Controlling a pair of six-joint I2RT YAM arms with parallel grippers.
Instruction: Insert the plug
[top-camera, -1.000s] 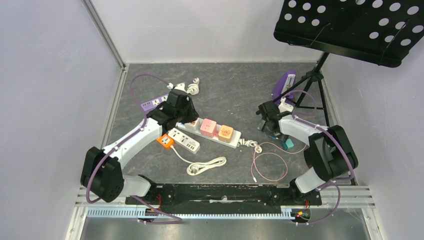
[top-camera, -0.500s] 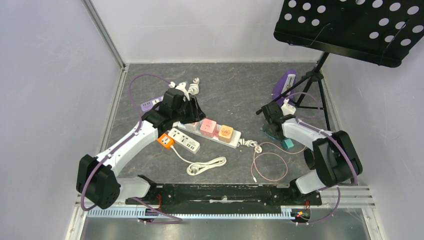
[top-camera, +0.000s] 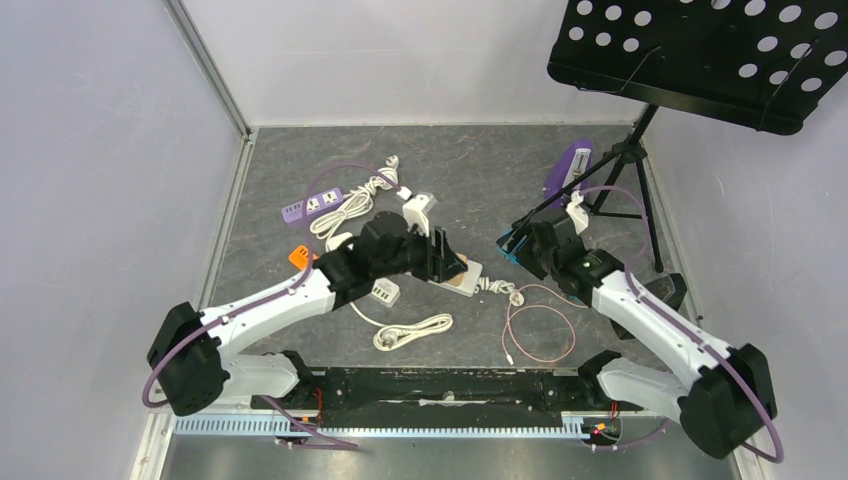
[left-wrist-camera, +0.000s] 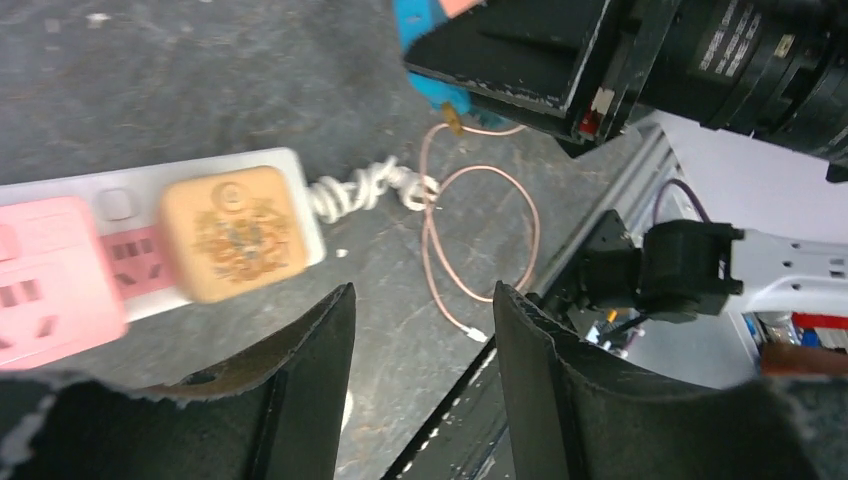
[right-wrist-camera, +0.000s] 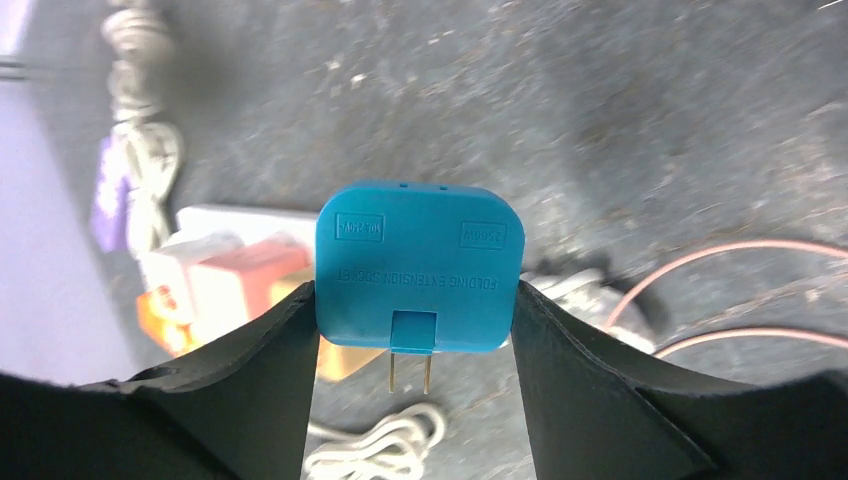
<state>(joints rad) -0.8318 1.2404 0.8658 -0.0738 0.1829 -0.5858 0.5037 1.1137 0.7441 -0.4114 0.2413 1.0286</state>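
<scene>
Right claw (right-wrist-camera: 415, 300): pinching the teal plug (right-wrist-camera: 420, 262), one finger on each side edge.
Prongs (right-wrist-camera: 408, 372): two brass blades pointing to 6 o'clock in the right wrist view, touching nothing.
Left claw (left-wrist-camera: 420, 385): spread, nothing between its fingers, over bare mat at 5 o'clock of the orange cube (left-wrist-camera: 232, 232).
Power strip (left-wrist-camera: 120, 195): white, carrying the orange cube and a pink cube (left-wrist-camera: 50, 270) that the left edge cuts off.
Covered: in the top view the left arm hides most of the strip. Only its right end shows, with the plug at 2 o'clock of it, apart.
Blurred: behind the plug the strip is a smear at 8 o'clock, its sockets unreadable.
Pink cable (left-wrist-camera: 480, 230): looped at 3 o'clock of the strip.
</scene>
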